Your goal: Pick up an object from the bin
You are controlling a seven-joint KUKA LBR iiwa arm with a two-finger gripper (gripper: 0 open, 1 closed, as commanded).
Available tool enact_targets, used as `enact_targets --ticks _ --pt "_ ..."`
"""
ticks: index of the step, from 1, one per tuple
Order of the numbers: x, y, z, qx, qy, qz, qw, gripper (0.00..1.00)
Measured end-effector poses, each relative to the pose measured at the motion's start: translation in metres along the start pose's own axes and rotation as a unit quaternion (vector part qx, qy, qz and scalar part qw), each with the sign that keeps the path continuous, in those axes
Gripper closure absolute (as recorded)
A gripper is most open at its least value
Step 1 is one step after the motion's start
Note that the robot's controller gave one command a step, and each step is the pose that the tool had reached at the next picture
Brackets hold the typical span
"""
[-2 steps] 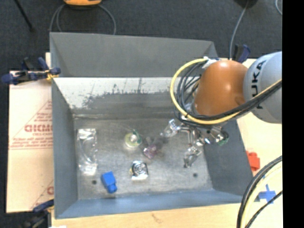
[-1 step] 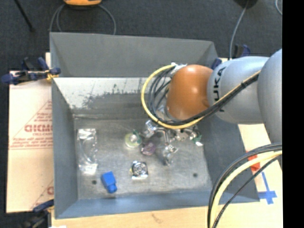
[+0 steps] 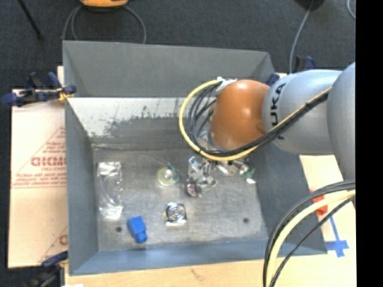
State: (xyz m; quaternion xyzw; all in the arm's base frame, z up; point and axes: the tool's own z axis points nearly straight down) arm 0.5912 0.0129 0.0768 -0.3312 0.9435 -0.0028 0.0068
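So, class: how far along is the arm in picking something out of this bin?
Done: the jaws are low over the bin floor, mid-bin, by a small dark thing. In hand: nothing seen held. Left: grasp and lift. The blue block, clear wrapper and pale round piece lie apart.

The grey arm [image 3: 311, 109] is extended in from the right and bent downward. Its end is capped by an orange cover [image 3: 239, 113], around which yellow and black cables [image 3: 187, 117] are looped. The end effector [image 3: 201, 175] is held low beneath the cover, pointed down.
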Motion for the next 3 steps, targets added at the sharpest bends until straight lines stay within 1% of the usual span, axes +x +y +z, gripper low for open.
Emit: enact_targets --ticks 1,2,3 --pt "0.000 -0.008 -0.038 -0.002 0.0023 0.007 1.0000 1.00" --pt "-0.031 -0.019 -0.103 -0.003 0.0005 0.110 0.9939 1.00" --pt "-0.032 -0.019 -0.202 -0.001 -0.0007 0.133 0.9912 1.00"
